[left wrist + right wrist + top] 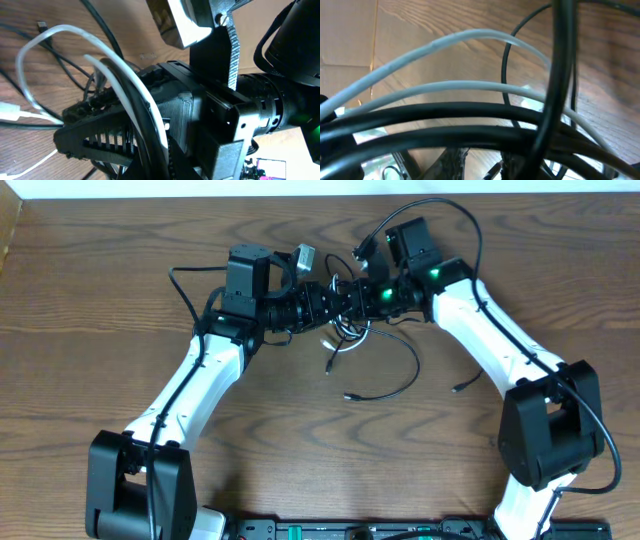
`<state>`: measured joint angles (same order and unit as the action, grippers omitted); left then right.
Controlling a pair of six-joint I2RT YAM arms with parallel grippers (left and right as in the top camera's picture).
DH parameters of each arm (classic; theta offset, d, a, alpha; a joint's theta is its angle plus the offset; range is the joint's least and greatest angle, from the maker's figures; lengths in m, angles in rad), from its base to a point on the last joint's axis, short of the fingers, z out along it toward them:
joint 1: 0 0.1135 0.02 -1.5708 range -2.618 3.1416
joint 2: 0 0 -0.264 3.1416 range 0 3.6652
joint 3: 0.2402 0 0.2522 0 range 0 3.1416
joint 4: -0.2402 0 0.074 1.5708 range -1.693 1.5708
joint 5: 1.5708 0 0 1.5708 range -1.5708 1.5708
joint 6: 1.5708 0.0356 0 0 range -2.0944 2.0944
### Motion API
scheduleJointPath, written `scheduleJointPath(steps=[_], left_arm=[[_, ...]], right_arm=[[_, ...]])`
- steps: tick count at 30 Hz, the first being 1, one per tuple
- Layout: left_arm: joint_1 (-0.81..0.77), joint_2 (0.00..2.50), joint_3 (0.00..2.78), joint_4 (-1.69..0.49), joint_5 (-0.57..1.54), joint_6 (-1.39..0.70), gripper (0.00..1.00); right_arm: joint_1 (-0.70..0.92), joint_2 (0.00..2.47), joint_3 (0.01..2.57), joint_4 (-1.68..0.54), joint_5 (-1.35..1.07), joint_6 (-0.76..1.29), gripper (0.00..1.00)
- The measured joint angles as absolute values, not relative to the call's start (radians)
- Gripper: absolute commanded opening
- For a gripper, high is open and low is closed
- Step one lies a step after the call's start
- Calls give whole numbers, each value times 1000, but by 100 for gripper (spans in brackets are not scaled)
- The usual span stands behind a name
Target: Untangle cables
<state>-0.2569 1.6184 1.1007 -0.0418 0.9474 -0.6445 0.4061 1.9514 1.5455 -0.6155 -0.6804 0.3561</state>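
Two white arms meet near twelve o'clock on the wooden table [100, 330]. Between their tips sit the cables [345, 332], with black strands trailing toward five o'clock. Fully closed, the left gripper [318, 302] has cords draped across it. Cords smother the right gripper [352, 298], which is slightly open, though I cannot tell whether it is moving.

No readable text, labels, brands or numbers in any view. The cables [352, 338] and wooden table [80, 330] bear no legible marks.
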Motion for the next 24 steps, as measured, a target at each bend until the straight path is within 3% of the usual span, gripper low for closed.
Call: scheduleJointPath(steps=[1, 19, 24], left_arm=[[-257, 1618, 1101, -42, 949, -642, 7], [-263, 1618, 1106, -260, 924, -442, 9], [-264, 1618, 1106, -313, 874, -432, 14]], right_arm=[[407, 1951, 1546, -614, -680, 358, 1], [295, 1956, 1543, -516, -844, 398, 1], [245, 1956, 1543, -500, -933, 402, 1]])
